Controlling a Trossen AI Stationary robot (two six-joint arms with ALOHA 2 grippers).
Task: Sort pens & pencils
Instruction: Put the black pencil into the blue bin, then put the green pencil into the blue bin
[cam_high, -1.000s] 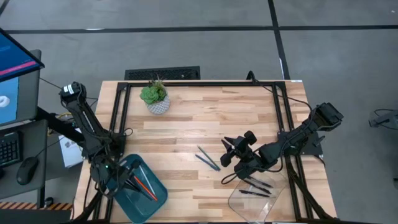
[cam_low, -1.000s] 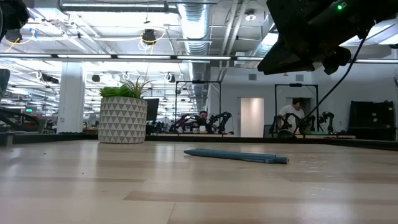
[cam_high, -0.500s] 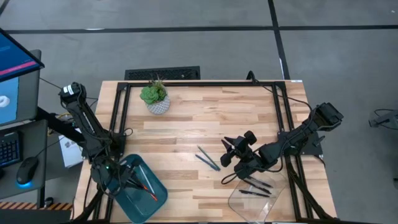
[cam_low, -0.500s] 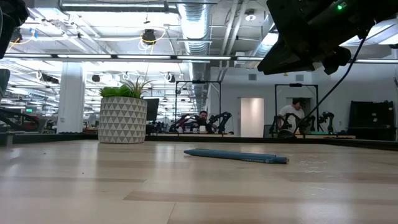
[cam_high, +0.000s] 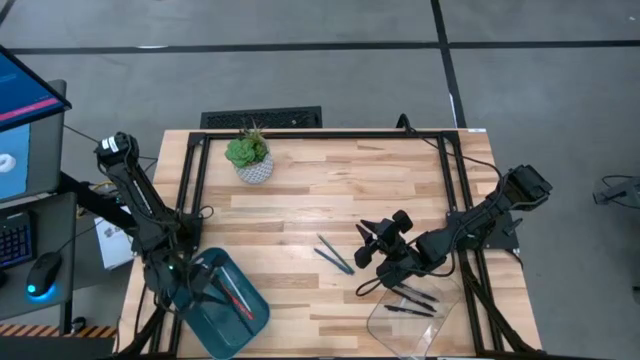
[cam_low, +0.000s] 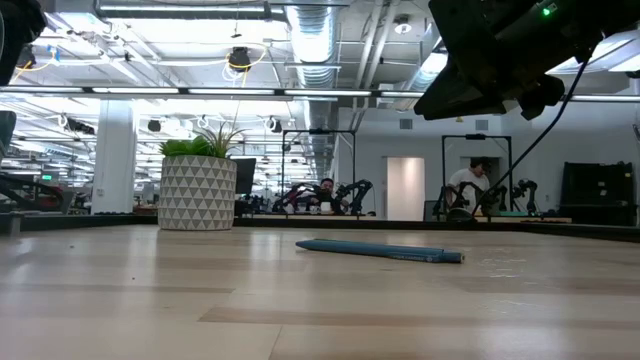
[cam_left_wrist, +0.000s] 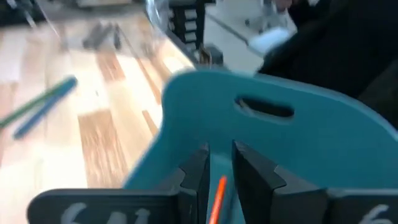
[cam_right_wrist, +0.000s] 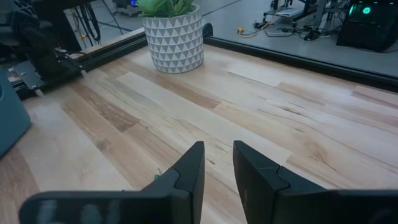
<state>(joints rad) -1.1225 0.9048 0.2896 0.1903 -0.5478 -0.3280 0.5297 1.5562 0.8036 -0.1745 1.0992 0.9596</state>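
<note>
Here, the left gripper (cam_high: 212, 290) hung inside the teal bin (cam_high: 247, 322) at the surface's (cam_high: 330, 190) near-left corner, its jaws parted by a narrow gap, with an orange-red pencil (cam_left_wrist: 216, 199) lying in the bin just beneath them; whether the fingers touched it could not be told. The bin overhung the surface's front edge, hemmed by the black frame rail (cam_high: 188, 180) along the left side.

The right gripper (cam_high: 380, 245) hovered above bare wood right of centre, jaws spread and holding nothing. Just to its left, two slim sticks lay side by side in the open, a teal pen (cam_high: 333, 262) and a dark greenish pencil (cam_high: 334, 250), with free wood all round them. In the low view the teal pen (cam_low: 380, 250) lay flat on the boards.

Near the front-right corner, a clear tray (cam_high: 400, 320) held several black pens (cam_high: 412, 300), close under the right arm.

A potted plant (cam_high: 249, 155) stood well apart near the back-left edge, leaving the wide middle and back of the surface open. A person (cam_low: 470, 185) stood in the room beyond.
</note>
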